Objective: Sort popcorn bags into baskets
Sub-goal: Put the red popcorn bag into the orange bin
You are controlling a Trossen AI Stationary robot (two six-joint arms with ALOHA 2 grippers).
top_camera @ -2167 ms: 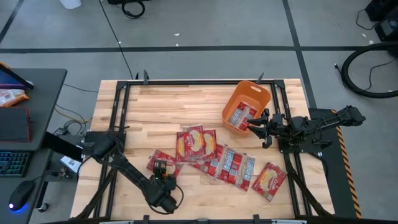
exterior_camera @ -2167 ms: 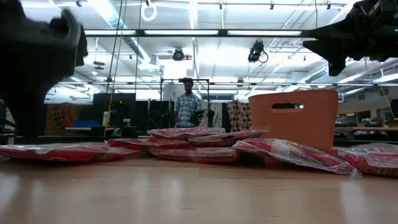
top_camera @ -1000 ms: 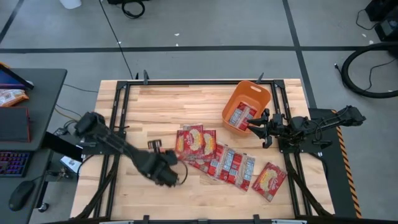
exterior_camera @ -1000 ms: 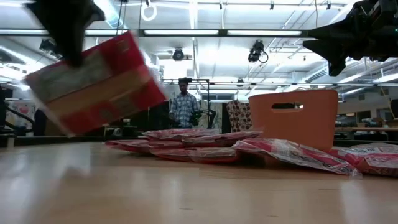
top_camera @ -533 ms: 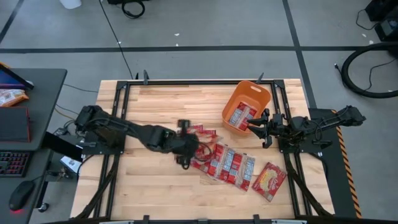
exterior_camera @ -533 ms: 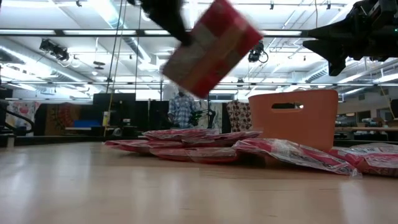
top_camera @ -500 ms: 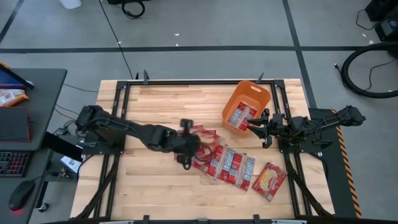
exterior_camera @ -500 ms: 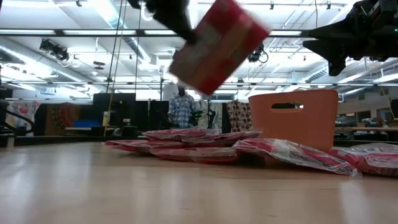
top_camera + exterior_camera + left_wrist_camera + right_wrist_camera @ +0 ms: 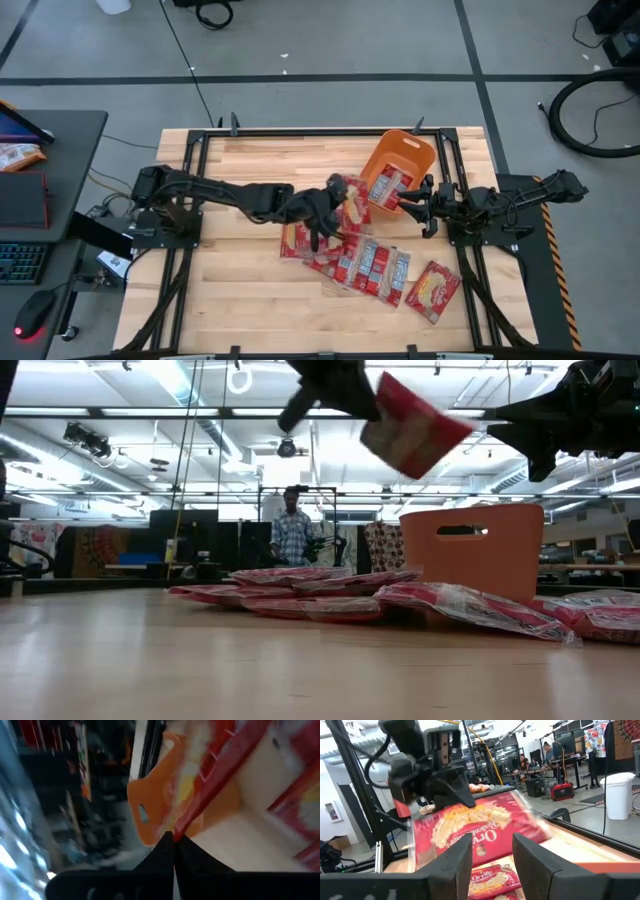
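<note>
My left gripper (image 9: 328, 207) is shut on a red popcorn bag (image 9: 353, 198) held in the air just left of the orange basket (image 9: 400, 158). In the low view the bag (image 9: 414, 432) hangs high above the table, tilted. The basket holds at least one bag (image 9: 384, 186). Several more bags (image 9: 352, 258) lie flat in a pile on the table, and one (image 9: 432, 290) lies alone toward the near right. My right gripper (image 9: 414, 207) stands open at the basket's near right side, with nothing between its fingers (image 9: 455, 866). My left gripper pinches one edge of the bag (image 9: 186, 822) between its two shut fingers. The bag is lifted clear of the table and sticks out from the fingertips toward the basket, tilted, with its printed face (image 9: 475, 832) turned toward my right gripper.
The pile of bags covers the middle and near right of the wooden table (image 9: 230, 170). A black frame rail (image 9: 320, 133) runs along the far edge. Beyond the table a person (image 9: 292, 525) stands in the room.
My left gripper has carried the bag from the near left of the table up and toward the far right, to just beside the basket. The bag has come clear of the table and has turned with the gripper.
</note>
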